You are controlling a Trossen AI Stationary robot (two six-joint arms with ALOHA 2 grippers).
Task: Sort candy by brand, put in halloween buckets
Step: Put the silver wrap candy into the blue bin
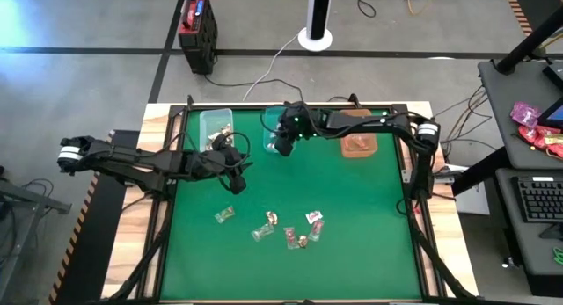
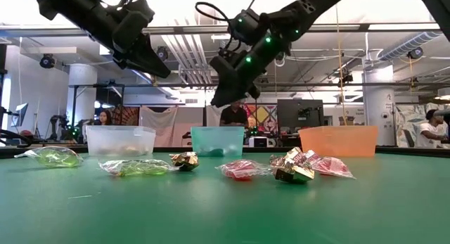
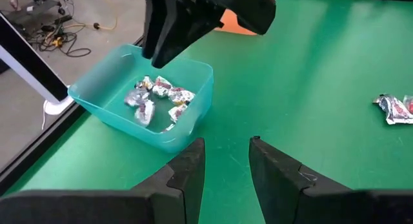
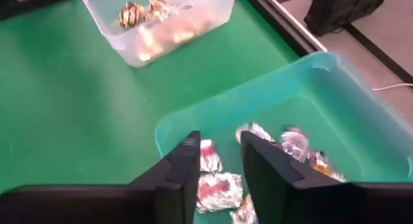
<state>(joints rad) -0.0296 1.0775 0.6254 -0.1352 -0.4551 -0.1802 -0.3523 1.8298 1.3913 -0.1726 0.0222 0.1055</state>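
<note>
Lying loose on the green table (image 1: 352, 217), the unsorted candy (image 1: 290, 230) forms a small scatter toward the near edge: clear-wrapped sweets to the left side of the group, red and gold-brown ones to the right, all well apart from the bins. Three halloween buckets stand in a row along the far edge; the teal bucket (image 4: 335, 114) in the middle already holds several silvery-white wrapped sweets (image 3: 158, 98), the pale clear-green bucket (image 4: 161, 17) to its left holds a few gold-brown pieces, and the orange bucket (image 2: 339, 140) sits at the right end. The right gripper (image 4: 216, 166) hangs directly above the teal bucket, its fingers parted by a narrow gap with nothing between them. The left gripper (image 3: 222, 166) hovers above the bare mat just in front of the clear-green and teal buckets, its fingers also a little apart and holding nothing. Beyond the table, on the grey floor, stands a red-and-black box (image 1: 195, 24) with a white cable trailing near it, and people sit at desks in the room behind.
</note>
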